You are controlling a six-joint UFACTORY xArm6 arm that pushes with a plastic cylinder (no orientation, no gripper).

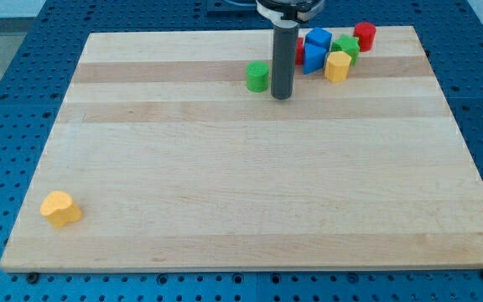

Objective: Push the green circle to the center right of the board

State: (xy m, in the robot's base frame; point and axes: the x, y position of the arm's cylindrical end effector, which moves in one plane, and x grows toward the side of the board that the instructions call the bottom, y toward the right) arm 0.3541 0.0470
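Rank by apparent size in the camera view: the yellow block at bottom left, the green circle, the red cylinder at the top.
1. yellow block, largest, though it sits nearest the view's bottom.
2. green circle and red cylinder look alike; no ranking.

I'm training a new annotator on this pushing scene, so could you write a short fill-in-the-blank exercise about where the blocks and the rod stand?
1. My tip stands just to the view's ____ of the green circle.
2. The lone block near the board's bottom-left corner is ____.
3. The red cylinder sits near the board's top-____ corner.

Missing words: right; yellow; right
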